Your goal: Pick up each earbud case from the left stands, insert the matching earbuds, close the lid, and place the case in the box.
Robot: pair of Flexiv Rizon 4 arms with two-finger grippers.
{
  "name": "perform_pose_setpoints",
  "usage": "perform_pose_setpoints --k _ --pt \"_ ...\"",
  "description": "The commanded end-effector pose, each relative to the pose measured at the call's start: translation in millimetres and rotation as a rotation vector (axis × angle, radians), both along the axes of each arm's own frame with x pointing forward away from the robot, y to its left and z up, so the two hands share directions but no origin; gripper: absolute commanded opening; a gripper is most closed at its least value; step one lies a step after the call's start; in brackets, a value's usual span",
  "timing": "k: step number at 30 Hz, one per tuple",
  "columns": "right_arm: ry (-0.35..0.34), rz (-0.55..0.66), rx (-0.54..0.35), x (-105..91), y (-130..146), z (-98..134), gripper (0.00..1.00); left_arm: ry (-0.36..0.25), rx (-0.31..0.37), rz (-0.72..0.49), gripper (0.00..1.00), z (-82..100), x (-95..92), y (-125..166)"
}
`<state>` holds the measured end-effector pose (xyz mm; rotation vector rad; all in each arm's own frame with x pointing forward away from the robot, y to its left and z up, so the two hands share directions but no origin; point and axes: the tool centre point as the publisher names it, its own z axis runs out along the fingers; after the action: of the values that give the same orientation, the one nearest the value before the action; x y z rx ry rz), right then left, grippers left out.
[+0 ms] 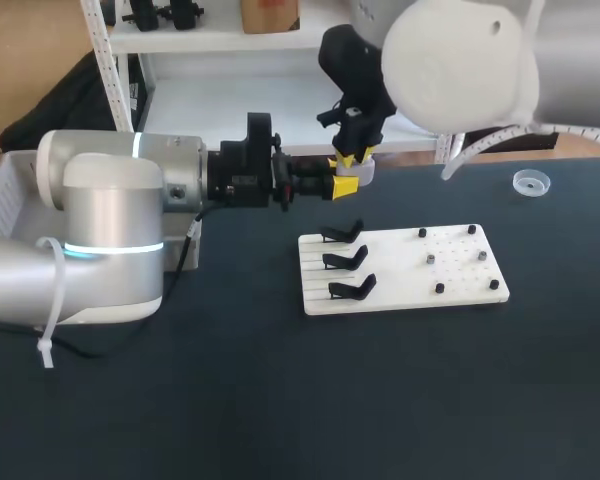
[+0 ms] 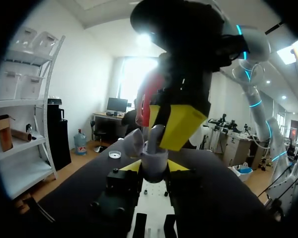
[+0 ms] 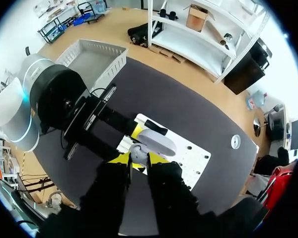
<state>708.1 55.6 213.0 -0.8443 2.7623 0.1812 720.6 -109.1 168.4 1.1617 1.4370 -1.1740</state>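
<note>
- Dark table [image 1: 280, 400] carries a white board [image 1: 460, 290] with 3 black stands [image 1: 345, 258], all bare, and small dark pieces on its other half, too small to identify.
- Your earbud case [image 1: 364, 172] is in the air behind the board, clamped between the 2 yellow tips of the left gripper [image 1: 348, 183].
- From the right wrist, the lid [image 3: 158, 142] stands open.
- The right gripper [image 1: 356, 150] hangs straight above the case, tips down at it; you cannot tell whether it grips anything.
- Expect the case to be light, rigid and glossy, so likely to slip or twist under a push from above.
- Hold the body by its 2 flat sides, below the hinge, and leave the lid free to swing.
- The box [image 1: 5, 195] waits at the table's left edge.
</note>
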Motion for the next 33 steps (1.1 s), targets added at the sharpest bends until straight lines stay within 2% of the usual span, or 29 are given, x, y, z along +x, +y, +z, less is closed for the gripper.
perform_pose_setpoints --k 1,8,33 --pt "-0.001 0.001 -0.002 0.0 0.3 -0.3 0.18 -0.001 -0.002 0.001 0.0 0.7 -0.3 0.0" --pt "-0.007 0.006 -0.002 -0.4 0.7 1.5 0.32 -0.001 -0.002 0.001 0.0 0.7 -0.3 0.0" --pt "-0.017 0.001 -0.009 0.9 -2.0 5.2 0.31 -0.001 -0.002 0.001 0.0 0.7 -0.3 0.0"
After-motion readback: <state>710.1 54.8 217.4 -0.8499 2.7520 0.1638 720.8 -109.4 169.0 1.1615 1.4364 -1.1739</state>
